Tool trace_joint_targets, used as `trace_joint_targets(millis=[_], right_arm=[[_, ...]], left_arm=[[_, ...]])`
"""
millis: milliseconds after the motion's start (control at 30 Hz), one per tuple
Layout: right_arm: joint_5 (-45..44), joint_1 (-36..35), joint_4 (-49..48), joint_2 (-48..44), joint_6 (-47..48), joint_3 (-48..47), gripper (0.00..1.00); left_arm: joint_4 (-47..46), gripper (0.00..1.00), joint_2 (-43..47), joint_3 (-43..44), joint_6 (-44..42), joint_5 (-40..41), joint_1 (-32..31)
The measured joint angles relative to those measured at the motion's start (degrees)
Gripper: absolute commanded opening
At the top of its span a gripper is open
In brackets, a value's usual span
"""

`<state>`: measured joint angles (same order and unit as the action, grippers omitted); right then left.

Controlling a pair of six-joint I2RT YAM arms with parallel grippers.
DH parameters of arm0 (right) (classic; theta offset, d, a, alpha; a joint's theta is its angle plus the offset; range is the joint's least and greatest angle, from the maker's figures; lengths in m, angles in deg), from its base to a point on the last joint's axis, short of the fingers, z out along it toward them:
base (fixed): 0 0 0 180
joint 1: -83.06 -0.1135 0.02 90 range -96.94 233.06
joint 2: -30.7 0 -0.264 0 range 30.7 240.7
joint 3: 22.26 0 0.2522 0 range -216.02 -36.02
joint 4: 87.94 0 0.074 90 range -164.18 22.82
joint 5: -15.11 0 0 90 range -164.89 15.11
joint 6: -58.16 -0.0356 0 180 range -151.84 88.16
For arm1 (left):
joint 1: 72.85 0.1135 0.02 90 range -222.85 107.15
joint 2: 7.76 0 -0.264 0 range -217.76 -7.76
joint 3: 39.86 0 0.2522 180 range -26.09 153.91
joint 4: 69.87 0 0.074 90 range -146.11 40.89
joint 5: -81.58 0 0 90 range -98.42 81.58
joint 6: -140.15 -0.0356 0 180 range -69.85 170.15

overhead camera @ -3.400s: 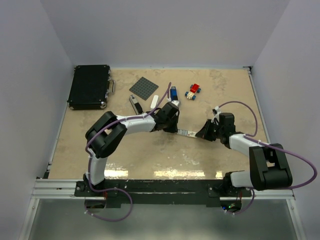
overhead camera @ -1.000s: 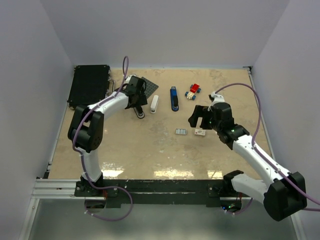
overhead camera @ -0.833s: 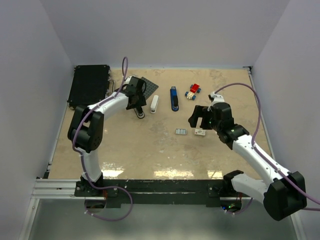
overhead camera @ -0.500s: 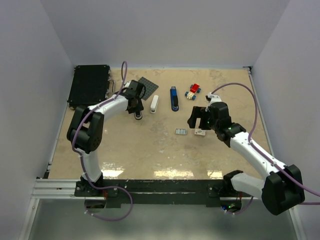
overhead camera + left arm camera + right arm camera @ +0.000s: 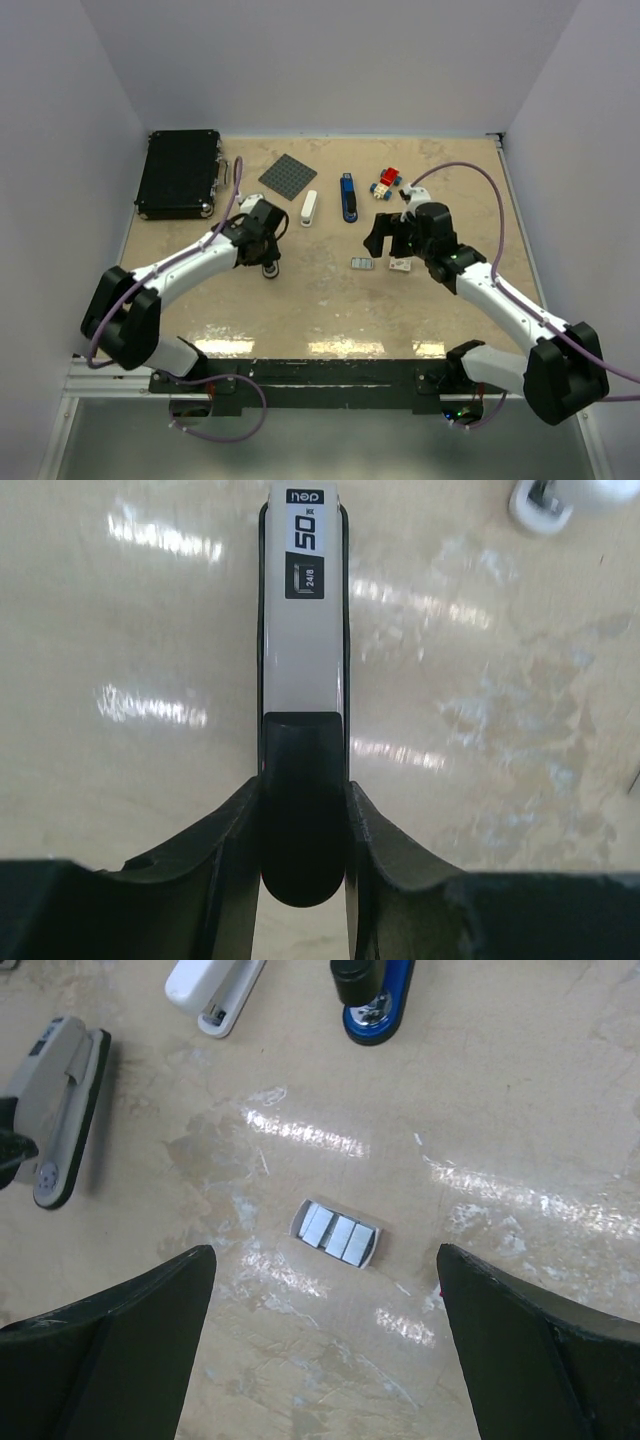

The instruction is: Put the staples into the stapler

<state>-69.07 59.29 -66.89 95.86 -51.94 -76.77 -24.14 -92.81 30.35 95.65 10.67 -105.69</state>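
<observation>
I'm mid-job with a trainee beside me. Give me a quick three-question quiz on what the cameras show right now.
1. True or false: the right gripper is shut on the small open tray of grey staples.
2. Which stapler does the left gripper hold? A, the white plastic stapler; B, the blue stapler; C, the grey and black stapler.
3. Fill in: the large number printed on the held stapler's grey top reads ___.

Key
1. False: its jaws stand wide open above the tray, touching nothing.
2. C
3. 50
</observation>
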Motion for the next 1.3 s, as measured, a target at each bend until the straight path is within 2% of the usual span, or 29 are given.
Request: trace_joint_targets(millis=[233,267,333,533,733,867,1100,1133,1300], right_arm=[[2.29,-3.32,-2.62,6.99,2.19,-0.17,0.98],[2.60,-3.63,-2.82,7.72,2.25,-0.17,0.98],[2.97,-4.09,-3.34,8.83,2.38,-0.17,0.98],[2.97,-4.72,-4.35,9.51,2.64,-0.17,0.98],[2.73,-4.76,-5.79,8.79,2.64,-0.13,0.98],[2.38,-4.83,-6.16,6.64,2.64,0.09,0.98],[1.01,-4.83,-7.04,2.36,2.62,0.63,0.98],[1.01,-4.83,-7.19,1.55,2.67,0.90,0.98],[1.92,-4.85,-9.38,-3.61,3.76,3.08,0.98]], left_arm=[[3.08,0.18,9.14,-11.89,10.56,0.22,-9.51],[2.91,0.23,9.31,-12.35,11.76,0.24,-10.10],[2.49,0.36,9.03,-12.41,13.64,0.28,-10.80],[-2.01,0.57,6.56,-12.20,16.59,-1.84,-12.35],[-5.73,0.64,3.02,-9.73,16.63,-5.81,-13.00],[-7.98,0.66,1.25,-7.54,16.28,-8.26,-13.00],[-9.20,0.75,0.26,-1.84,10.49,-10.47,-13.05],[-9.60,0.78,0.98,-1.75,8.57,-10.64,-13.05],[-10.51,0.80,7.82,-1.95,-8.33,-11.52,-12.68]])
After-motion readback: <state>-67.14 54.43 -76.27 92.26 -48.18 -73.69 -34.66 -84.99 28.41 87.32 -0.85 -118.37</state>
